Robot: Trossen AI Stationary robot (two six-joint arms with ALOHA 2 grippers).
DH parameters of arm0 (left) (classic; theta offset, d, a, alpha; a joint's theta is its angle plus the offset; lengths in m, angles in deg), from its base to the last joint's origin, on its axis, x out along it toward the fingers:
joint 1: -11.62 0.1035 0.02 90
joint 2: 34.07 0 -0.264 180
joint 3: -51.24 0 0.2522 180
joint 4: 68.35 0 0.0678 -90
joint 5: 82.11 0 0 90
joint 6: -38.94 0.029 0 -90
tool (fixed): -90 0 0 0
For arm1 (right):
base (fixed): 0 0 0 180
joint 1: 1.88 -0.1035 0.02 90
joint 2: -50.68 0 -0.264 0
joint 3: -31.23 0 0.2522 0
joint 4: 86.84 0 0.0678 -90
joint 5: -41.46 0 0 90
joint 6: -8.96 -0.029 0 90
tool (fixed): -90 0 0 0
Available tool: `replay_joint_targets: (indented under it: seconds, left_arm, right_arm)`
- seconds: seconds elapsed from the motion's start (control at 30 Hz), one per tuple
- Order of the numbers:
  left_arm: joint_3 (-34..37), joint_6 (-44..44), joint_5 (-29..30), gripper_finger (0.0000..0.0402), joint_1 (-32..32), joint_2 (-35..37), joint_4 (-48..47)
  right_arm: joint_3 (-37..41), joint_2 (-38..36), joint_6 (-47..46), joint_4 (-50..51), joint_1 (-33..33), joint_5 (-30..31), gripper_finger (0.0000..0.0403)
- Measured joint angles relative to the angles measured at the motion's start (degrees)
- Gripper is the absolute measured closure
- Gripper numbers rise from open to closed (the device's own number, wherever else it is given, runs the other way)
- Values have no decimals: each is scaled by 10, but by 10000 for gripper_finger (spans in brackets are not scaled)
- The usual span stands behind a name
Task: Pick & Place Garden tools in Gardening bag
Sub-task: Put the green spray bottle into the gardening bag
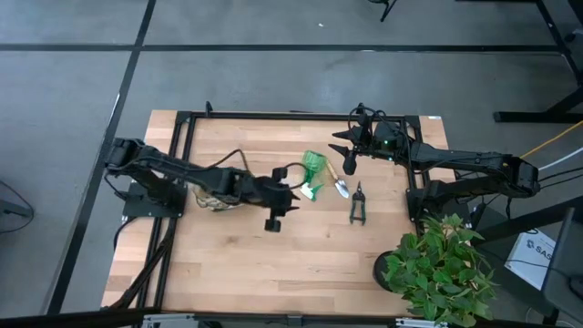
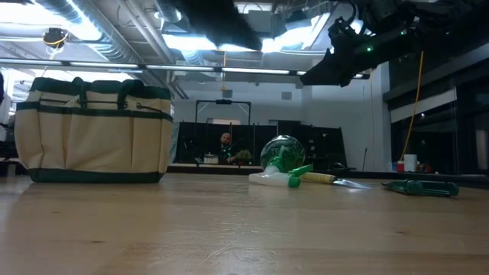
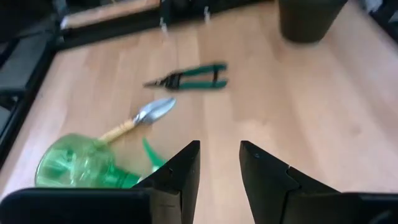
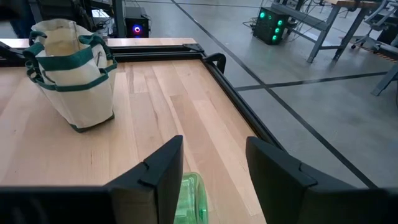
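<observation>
Lying loose — one spray bottle (image 1: 313, 173), trowel (image 1: 342, 182), shears (image 1: 357, 204), both grippers' fingers apart.

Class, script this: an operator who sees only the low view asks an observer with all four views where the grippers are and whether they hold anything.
Operator: I see the bag, bottle, trowel and shears. Where is the left gripper?
Observer: From above, the left gripper is between the bag and the bottle.
Operator: Is either gripper holding a tool?
Observer: No. The wrist views show both open and empty; the right gripper is to the right of the bottle.
</observation>
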Motion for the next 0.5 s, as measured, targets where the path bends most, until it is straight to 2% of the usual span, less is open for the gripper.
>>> replay_joint_targets:
  seconds: [0.17,0.33,0.5]
  left_arm:
    - [-1,47,-35,294,43,-36,2]
    - [-1,99,-44,294,79,-80,4]
    - [-1,114,-74,294,107,-128,6]
  right_arm:
    - [0,0,0,0,0,0,224]
    - [0,0,0,0,0,0,224]
    - [0,0,0,0,0,0,224]
